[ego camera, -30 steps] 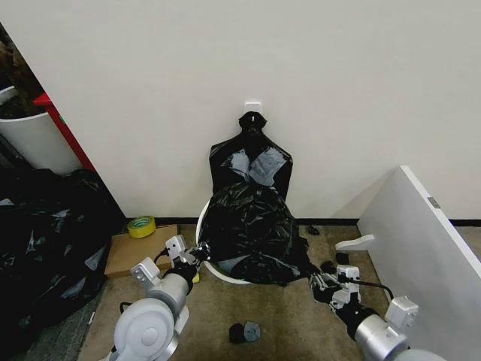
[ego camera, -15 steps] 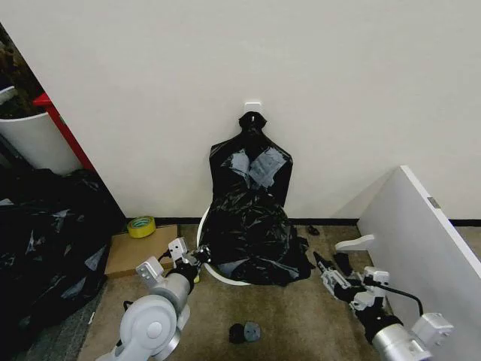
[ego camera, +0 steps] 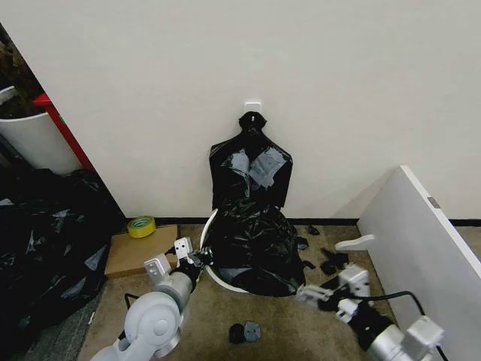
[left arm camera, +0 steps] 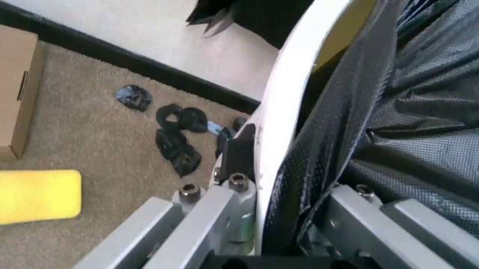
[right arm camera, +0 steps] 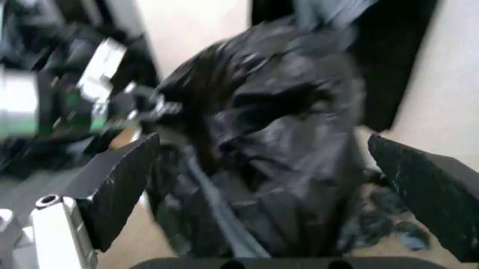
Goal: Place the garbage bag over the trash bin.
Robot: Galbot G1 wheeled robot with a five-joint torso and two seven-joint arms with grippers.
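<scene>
Black glossy garbage bag (ego camera: 252,241) lies draped over the white trash bin (ego camera: 211,272), which stands on the carpet against the wall, below a knotted bunch of black bags (ego camera: 250,169). Left claw (ego camera: 197,257) sits at the bin's left rim, fingers closed over rim and bag film together. Right claw (ego camera: 306,293) is near the bag's lower right side, fingers spread wide and empty, pointing at the bag
</scene>
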